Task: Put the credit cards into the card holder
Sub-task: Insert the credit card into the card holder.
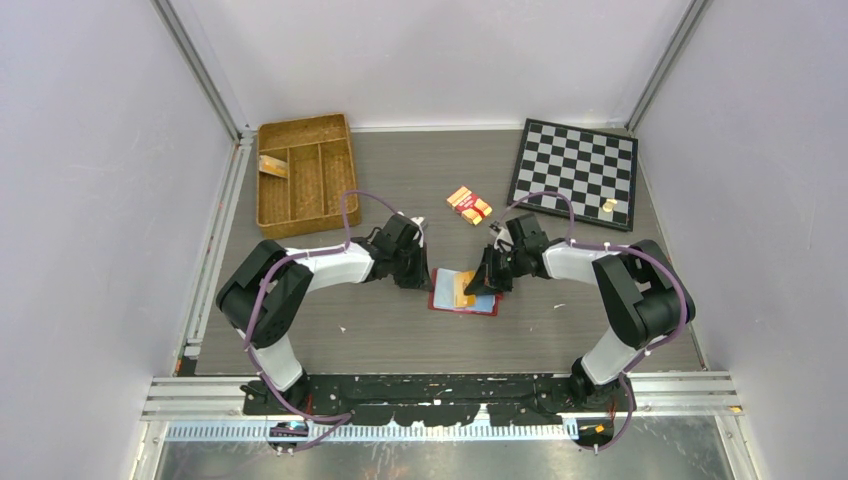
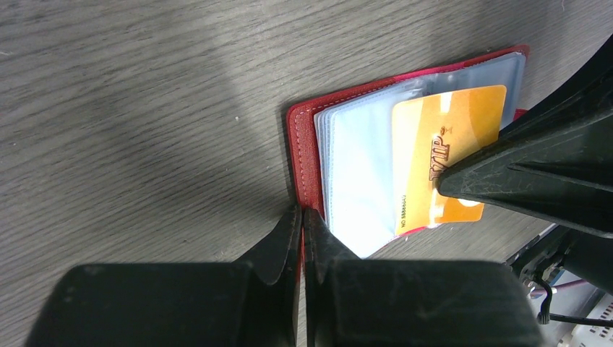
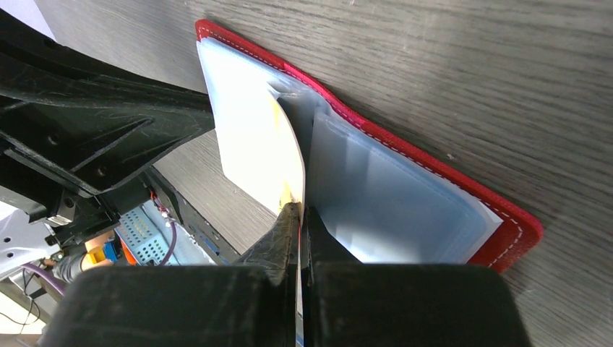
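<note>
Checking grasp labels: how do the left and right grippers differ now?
Left gripper is shut on the card holder's red cover edge; right gripper is shut on an orange card among the sleeves. Left gripper sits at the holder's left side, right gripper at its right. Both are shut.

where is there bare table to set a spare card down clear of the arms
Far middle of the table, between wicker tray and chessboard, beyond the banded pack; also the near strip before the card holder. Crowded at the holder: left fingers pinch its cover, right fingers a credit card.
</note>
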Controlling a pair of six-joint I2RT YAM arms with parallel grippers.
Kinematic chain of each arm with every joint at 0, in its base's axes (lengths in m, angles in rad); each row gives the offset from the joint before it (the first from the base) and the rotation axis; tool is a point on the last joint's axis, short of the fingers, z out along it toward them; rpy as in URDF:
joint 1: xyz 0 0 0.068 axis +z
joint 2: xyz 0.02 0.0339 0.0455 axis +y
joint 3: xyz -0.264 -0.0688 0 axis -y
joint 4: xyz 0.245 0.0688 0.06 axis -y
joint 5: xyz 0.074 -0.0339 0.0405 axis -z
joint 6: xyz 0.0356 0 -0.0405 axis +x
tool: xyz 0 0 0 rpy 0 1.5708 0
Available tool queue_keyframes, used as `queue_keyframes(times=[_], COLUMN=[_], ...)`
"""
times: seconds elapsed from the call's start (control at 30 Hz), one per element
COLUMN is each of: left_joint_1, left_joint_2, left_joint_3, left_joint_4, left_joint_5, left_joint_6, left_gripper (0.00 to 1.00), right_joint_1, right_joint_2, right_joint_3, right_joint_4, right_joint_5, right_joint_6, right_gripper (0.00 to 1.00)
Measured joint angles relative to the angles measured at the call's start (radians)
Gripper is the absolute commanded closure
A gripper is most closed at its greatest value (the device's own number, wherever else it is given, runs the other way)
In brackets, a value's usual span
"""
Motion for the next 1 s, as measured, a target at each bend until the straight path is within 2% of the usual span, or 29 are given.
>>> queue_keyframes(times=[0.23,1.0], left_joint_1=[-0.001,-0.005], left_joint_2=[0.000,0.000], left_joint_3=[0.000,0.000], left_joint_4=[0.000,-0.001], left_joint_5=[-0.001,-0.008], left_joint_6=[0.000,0.000], left_gripper=[0.99,1.00], right_joint_1=[-0.005,0.001], right_joint_2=[0.000,-0.021], right_joint_3=[-0.025,-0.023], right_joint_4=[0.051,0.034], right_joint_5=[-0.005,0.031], right_joint_6=[0.023,0.023], right_gripper=[0.99,0.98])
